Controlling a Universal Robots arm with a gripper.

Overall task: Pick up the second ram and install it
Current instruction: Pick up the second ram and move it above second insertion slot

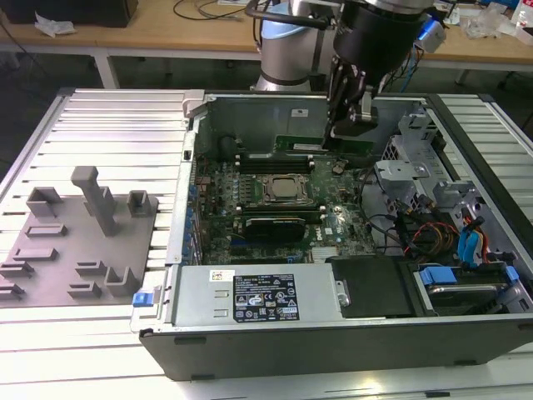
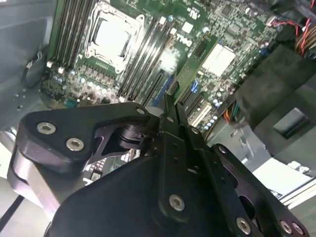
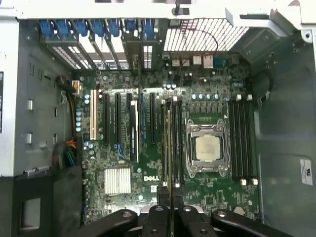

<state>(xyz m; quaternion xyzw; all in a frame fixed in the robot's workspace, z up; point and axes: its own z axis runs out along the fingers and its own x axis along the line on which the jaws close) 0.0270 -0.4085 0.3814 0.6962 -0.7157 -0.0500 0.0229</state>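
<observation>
My gripper (image 1: pixel 346 127) is shut on the second ram (image 1: pixel 310 143), a thin green stick held level above the back of the open computer case (image 1: pixel 333 350). In the second wrist view the second ram (image 2: pixel 198 63) juts out from between the black fingers (image 2: pixel 170 106), over the motherboard. In the first wrist view the second ram (image 3: pixel 169 148) shows edge-on, pinched at my gripper (image 3: pixel 169 191), and lies over the black memory slots (image 3: pixel 177 133) beside the silver processor (image 3: pixel 206 148). It hangs above the slots; I cannot tell whether it touches them.
A black rectangular card (image 1: pixel 271 225) sits in front of the processor socket (image 1: pixel 283 189). Drive cages and cable bundles (image 1: pixel 450 233) crowd the exterior view's right of the case. A grey fixture block (image 1: pixel 79 237) lies on the slatted table at the exterior view's left.
</observation>
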